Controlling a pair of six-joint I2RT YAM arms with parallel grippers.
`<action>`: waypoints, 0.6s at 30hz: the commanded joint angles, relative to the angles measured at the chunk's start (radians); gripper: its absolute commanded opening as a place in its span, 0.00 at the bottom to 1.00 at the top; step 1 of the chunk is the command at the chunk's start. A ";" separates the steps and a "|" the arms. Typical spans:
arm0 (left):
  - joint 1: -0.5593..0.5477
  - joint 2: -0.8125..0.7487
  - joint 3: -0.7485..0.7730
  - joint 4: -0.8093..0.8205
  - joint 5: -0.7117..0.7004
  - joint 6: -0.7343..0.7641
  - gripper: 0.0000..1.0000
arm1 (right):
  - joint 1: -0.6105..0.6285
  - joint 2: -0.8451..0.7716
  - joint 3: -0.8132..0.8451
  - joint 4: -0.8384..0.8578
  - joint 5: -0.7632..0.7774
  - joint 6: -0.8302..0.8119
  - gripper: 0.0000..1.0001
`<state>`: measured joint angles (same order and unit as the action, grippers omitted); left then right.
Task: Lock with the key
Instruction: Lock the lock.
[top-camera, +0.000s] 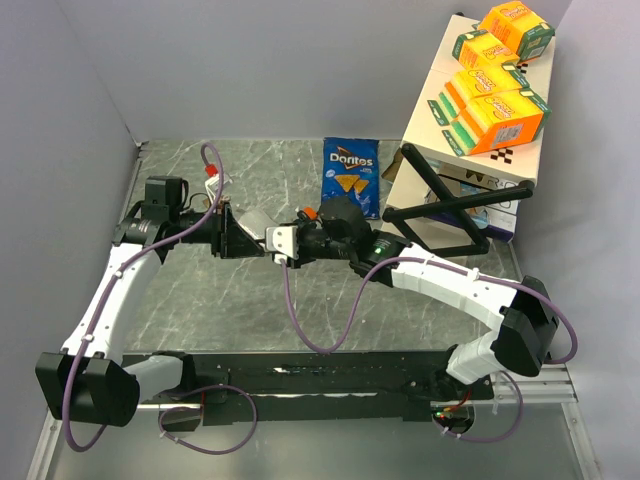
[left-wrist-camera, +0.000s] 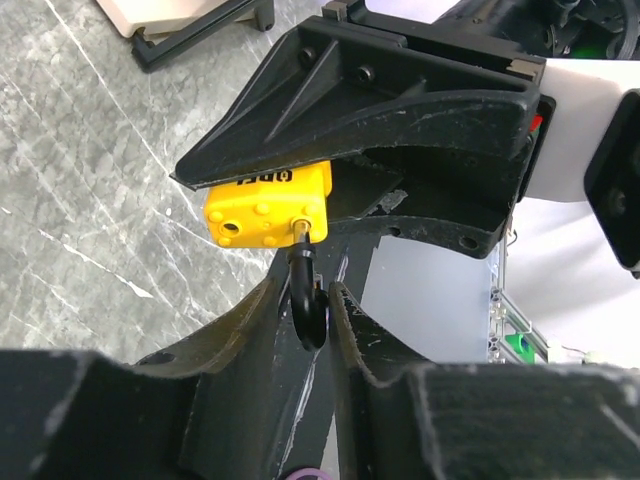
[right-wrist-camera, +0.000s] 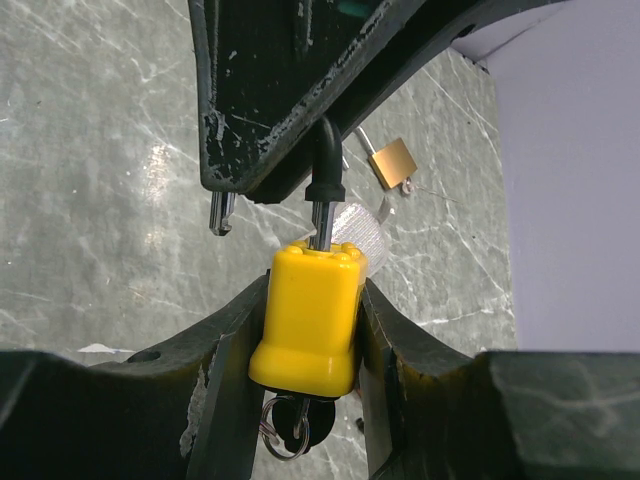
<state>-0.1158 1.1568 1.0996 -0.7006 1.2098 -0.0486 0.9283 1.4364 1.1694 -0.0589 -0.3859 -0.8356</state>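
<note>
A yellow padlock (right-wrist-camera: 310, 315) sits upright between the fingers of my right gripper (right-wrist-camera: 312, 290), which is shut on its body. A key on a small ring (right-wrist-camera: 298, 428) sticks out of the lock's underside. The black-coated shackle (right-wrist-camera: 325, 170) rises from the lock, and its bare metal free end (right-wrist-camera: 222, 212) is out of the body. In the left wrist view the same padlock (left-wrist-camera: 268, 205) hangs under the right gripper's finger, and my left gripper (left-wrist-camera: 305, 290) is part open around the shackle's black curve (left-wrist-camera: 308, 305). Both grippers meet above the table's middle (top-camera: 268, 240).
A small brass padlock (right-wrist-camera: 392, 160) lies on the marble table beyond the yellow one. A blue Doritos bag (top-camera: 351, 175) lies at the back. At the back right, orange boxes (top-camera: 495, 115) are stacked on a white shelf with a black frame (top-camera: 455, 210).
</note>
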 joint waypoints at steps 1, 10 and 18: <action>-0.004 -0.003 0.025 -0.016 0.023 0.038 0.34 | 0.014 -0.067 0.013 0.084 -0.028 -0.017 0.00; -0.004 0.014 0.068 -0.068 -0.004 0.113 0.41 | 0.018 -0.067 0.010 0.065 -0.044 -0.031 0.00; -0.001 0.003 0.066 -0.043 -0.018 0.099 0.40 | 0.018 -0.071 0.003 0.065 -0.041 -0.026 0.00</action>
<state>-0.1158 1.1706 1.1320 -0.7609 1.1896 0.0338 0.9382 1.4364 1.1694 -0.0608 -0.4030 -0.8471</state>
